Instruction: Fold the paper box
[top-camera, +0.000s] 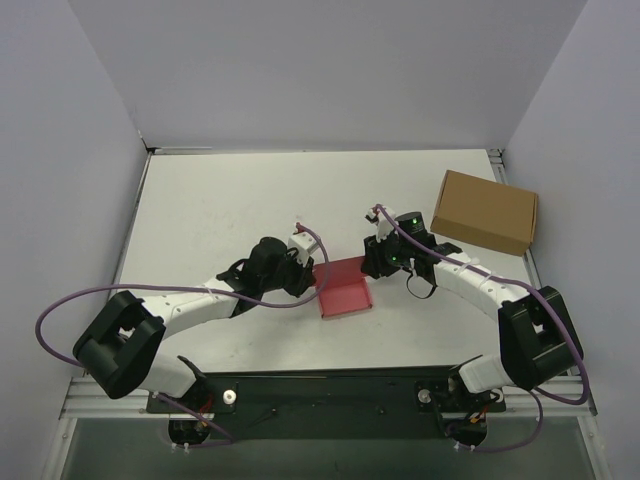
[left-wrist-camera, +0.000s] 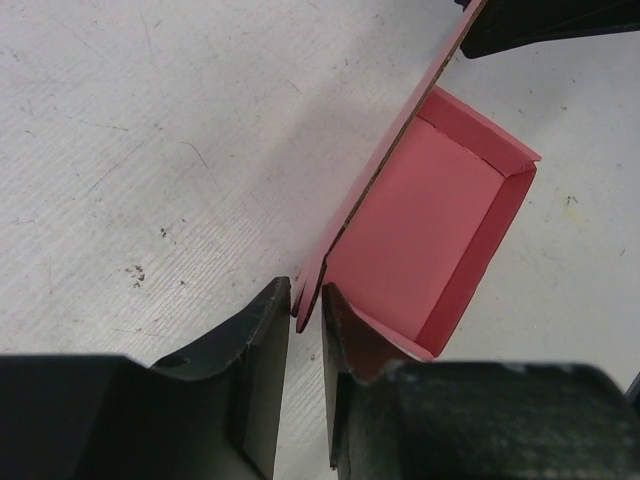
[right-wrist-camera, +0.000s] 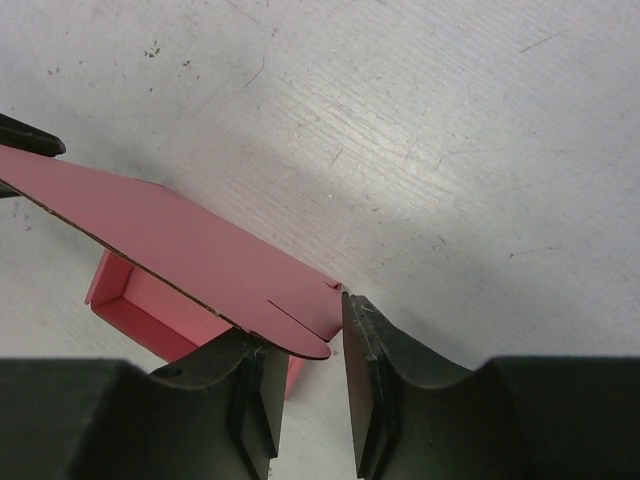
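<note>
My left gripper (left-wrist-camera: 306, 298) has its jaws narrowly parted around a corner of the paper box (left-wrist-camera: 420, 230) flap, the pink tray just ahead of it. My right gripper (right-wrist-camera: 315, 322), also slightly open, straddles the flap's opposite tab.

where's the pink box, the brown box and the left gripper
pink box (top-camera: 345, 298): top view, on its inside floor
brown box (top-camera: 486, 211): top view, middle of its top face
left gripper (left-wrist-camera: 305, 300): left wrist view, midway between its fingertips
</note>
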